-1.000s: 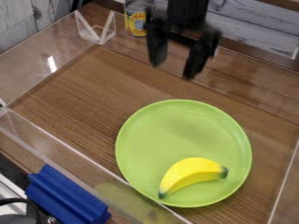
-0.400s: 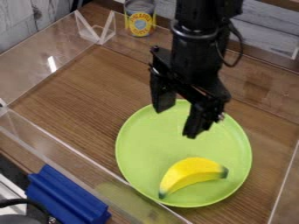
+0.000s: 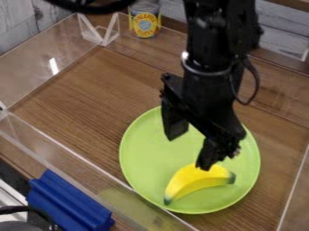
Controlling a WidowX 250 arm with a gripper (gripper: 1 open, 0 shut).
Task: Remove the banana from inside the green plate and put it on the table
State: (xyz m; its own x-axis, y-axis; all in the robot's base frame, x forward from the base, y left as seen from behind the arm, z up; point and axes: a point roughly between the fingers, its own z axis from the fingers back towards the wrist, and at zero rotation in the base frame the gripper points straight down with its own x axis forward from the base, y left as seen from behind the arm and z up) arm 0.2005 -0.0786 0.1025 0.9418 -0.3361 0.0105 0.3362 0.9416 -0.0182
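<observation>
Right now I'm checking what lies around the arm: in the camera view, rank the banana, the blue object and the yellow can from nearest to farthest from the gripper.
1. The banana, just below the open gripper, on the green plate.
2. The blue object, at the lower left corner.
3. The yellow can, at the far top edge.

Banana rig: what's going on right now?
One arm hangs over the green plate with its gripper pointing down and the fingers spread open. The banana lies inside the plate, near its front right rim, and nothing is gripped. One finger is just above the banana's upper end; contact can't be told. The table around the plate is where it should end up, so the pick hasn't happened yet.
</observation>
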